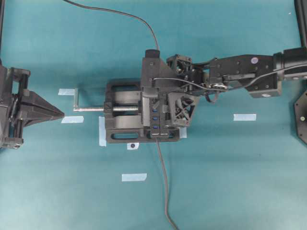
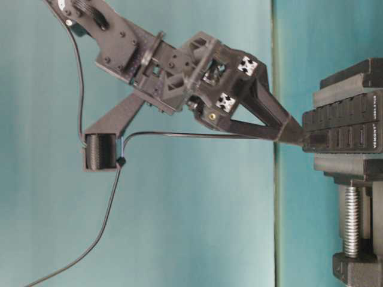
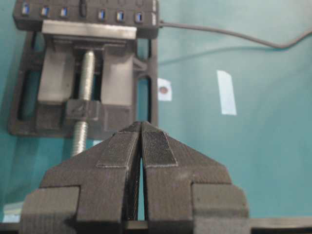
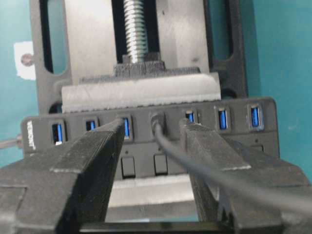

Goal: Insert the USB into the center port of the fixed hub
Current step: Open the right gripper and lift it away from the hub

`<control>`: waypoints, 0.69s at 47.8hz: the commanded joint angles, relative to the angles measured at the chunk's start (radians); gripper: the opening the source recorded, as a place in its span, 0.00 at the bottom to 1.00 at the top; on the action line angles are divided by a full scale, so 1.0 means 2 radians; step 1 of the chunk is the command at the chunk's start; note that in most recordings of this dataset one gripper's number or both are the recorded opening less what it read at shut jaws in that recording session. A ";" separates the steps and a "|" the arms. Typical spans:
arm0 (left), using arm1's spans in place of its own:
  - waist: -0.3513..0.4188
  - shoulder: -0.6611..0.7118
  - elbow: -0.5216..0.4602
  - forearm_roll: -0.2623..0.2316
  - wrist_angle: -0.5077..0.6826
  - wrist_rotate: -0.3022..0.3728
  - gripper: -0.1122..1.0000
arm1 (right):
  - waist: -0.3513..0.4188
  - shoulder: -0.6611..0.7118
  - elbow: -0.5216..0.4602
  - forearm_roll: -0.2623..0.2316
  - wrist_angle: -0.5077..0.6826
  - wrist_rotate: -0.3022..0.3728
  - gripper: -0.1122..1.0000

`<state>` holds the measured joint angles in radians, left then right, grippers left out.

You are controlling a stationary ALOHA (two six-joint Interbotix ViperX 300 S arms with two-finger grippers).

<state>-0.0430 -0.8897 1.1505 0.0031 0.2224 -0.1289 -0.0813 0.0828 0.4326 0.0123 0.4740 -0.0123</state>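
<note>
USB [image 4: 157, 122] seated in center port, between open right end effector [image 4: 152, 134] fingers; axis along approach; left end effector [image 3: 141, 146] closed, far.

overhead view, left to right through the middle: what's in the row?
left gripper → crank → screw → vise → hub → right gripper → tape strip

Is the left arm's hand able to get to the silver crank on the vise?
Probably yes. The left fingers are shut and point straight at the crank, with only bare mat between them. The right fingers are busy at the hub.
</note>
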 commanded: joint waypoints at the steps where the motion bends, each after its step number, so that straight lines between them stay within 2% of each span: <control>1: -0.001 0.001 -0.005 0.001 -0.003 -0.002 0.10 | 0.001 -0.021 0.002 -0.001 -0.003 0.001 0.63; 33: -0.001 -0.001 -0.005 0.001 -0.003 -0.002 0.10 | 0.001 -0.067 0.029 -0.001 -0.009 0.001 0.63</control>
<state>-0.0414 -0.8958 1.1520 0.0031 0.2209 -0.1304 -0.0813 -0.0138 0.4985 0.0107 0.4617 -0.0123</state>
